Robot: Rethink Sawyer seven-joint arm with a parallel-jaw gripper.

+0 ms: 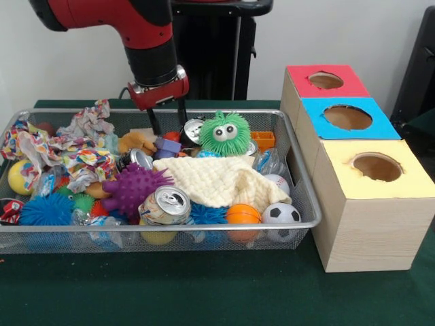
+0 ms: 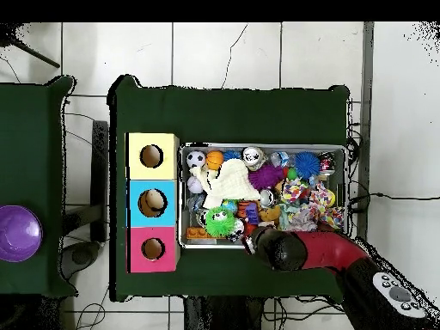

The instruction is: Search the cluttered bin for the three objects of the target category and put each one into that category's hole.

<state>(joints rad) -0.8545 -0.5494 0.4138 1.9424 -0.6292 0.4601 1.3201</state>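
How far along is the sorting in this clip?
Possibly one drop made: in the overhead view something pale shows in the blue hole, though I cannot identify it. In hand: nothing visible; the gripper reaches into the bin near the green fuzzy toy. Most of the job remains.

The cream cloth [image 1: 221, 180] hides toys beneath it.

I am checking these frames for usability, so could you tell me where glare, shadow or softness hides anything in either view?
Front view: even light, a bright highlight on the drink can, the gripper fingers dark but readable among the clutter. Overhead view: the bin contents are soft and blend together, and the arm hides the gripper; the three holes in the box stay distinct.
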